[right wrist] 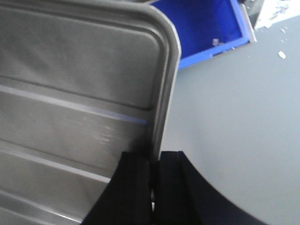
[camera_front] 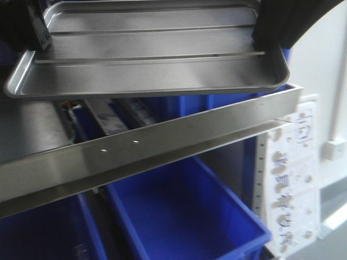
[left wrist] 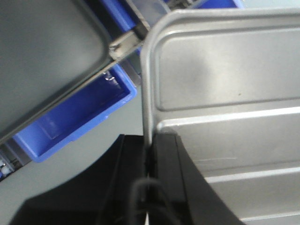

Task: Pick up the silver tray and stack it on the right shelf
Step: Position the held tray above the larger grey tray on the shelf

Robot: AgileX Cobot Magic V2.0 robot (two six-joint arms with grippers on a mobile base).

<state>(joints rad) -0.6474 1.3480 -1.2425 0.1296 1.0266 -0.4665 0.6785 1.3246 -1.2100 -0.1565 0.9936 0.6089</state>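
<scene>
The silver tray [camera_front: 152,54], shiny with two long raised ridges, hangs in the air above the right shelf's brushed steel front bar [camera_front: 162,146]. My left gripper [camera_front: 40,32] is shut on the tray's left rim; in the left wrist view [left wrist: 149,150] its black fingers pinch the rim of the tray [left wrist: 225,93]. My right gripper [camera_front: 260,35] is shut on the tray's right rim; in the right wrist view [right wrist: 153,161] its fingers clamp the rim of the tray [right wrist: 79,84]. White roller tracks [camera_front: 108,119] show behind the bar, under the tray.
A dull grey smooth tray [camera_front: 27,130] lies on the shelf level at left, also in the left wrist view [left wrist: 42,56]. Blue bins [camera_front: 184,216] sit below the bar. A white perforated panel [camera_front: 293,179] stands at right. Grey floor [right wrist: 234,122] lies below.
</scene>
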